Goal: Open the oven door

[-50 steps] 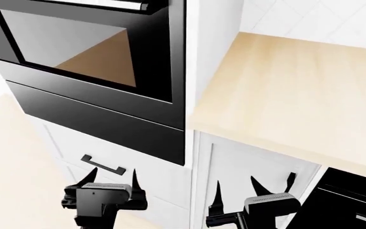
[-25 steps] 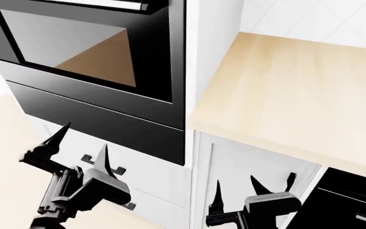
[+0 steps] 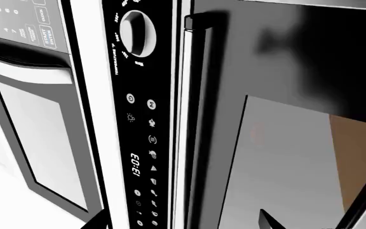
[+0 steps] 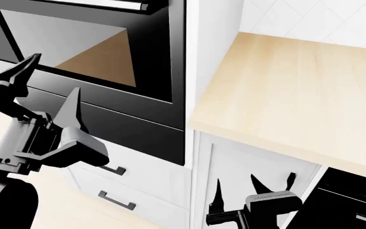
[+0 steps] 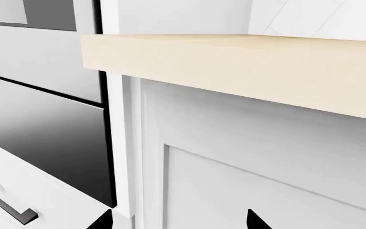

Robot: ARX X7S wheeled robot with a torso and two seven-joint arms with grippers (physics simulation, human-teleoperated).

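Oven door: the wide glossy black oven door (image 4: 100,57) with a large rectangular glass window fills the upper left of the head view, shut flush in its white cabinet column; a plain black panel sits directly beneath it.
Countertop: the pale wooden countertop (image 4: 297,90) runs from the cabinet column toward the right edge of the head view, its front edge overhanging the white cabinet fronts.
Cabinet fronts: white panelled doors and drawers (image 4: 151,186) stand below the oven and below the countertop's front edge; two drawers under the oven carry short black handles.
Left gripper: the black left gripper (image 4: 49,83) is raised in front of the lower left corner of the oven door, its two pointed fingers spread wide and released, holding nothing; whether a tip touches the door cannot be told.
Right gripper: the black right gripper (image 4: 237,191) hangs low before the white cabinet under the countertop's front edge, fingers parted and released, gripping nothing.
Door handle: the silver bar handle (image 3: 192,119) lies along the door's top edge, beside the window.
Control strip: a narrow black control panel (image 3: 141,124) with a round silver knob and small white icons lies just beside the handle.
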